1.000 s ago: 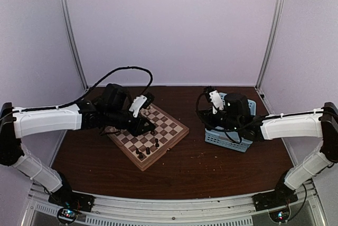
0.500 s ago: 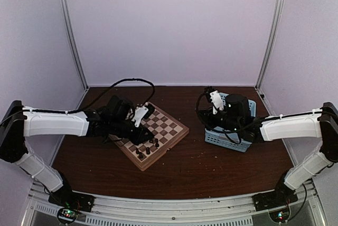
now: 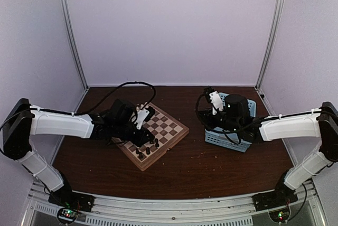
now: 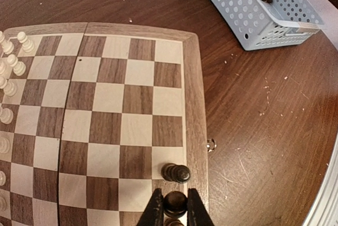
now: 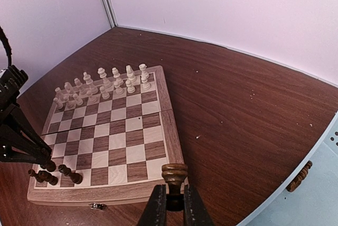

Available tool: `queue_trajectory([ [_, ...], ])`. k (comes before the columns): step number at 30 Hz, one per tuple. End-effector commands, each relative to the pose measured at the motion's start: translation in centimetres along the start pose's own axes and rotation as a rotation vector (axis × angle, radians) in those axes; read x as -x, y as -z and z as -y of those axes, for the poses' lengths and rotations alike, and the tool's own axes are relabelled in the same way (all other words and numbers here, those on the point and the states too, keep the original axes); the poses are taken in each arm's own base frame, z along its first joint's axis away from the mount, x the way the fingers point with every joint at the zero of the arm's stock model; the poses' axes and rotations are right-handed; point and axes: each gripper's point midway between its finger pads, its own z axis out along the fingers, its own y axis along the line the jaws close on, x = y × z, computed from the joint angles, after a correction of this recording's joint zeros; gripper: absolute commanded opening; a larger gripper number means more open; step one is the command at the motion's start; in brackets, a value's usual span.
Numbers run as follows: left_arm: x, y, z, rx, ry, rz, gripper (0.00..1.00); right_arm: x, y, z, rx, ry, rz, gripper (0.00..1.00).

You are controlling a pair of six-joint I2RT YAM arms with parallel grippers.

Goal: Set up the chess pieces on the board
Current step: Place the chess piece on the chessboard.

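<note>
Your left fingers (image 4: 154,211) pinch a dark piece (image 4: 175,203) upright over the board (image 4: 193,104) edge row. Right fingers (image 5: 156,207) clamp a brown piece (image 5: 174,175), farther off.

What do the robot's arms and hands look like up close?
The left arm and right arm are alike: long white shells between black joints, on black bases. A thin black cable loops above the left one. Each wrist is bulky and black with a small white block. The left hand and right hand each end in two slim black fingers.
</note>
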Motion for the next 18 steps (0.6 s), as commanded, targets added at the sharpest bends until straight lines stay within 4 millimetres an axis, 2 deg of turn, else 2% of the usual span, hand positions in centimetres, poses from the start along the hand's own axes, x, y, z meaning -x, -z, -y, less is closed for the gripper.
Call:
queue_trajectory([
  [1, 1.0, 0.0, -1.2, 0.075, 0.025, 0.051, 0.12, 0.1, -0.2, 0.1, 0.003, 0.007, 0.012, 0.0],
  [18, 1.3, -1.7, -6.4, 0.166, 0.113, -0.019, 0.14, 0.1, -0.4, -0.1, 0.014, 0.009, 0.004, 0.0],
])
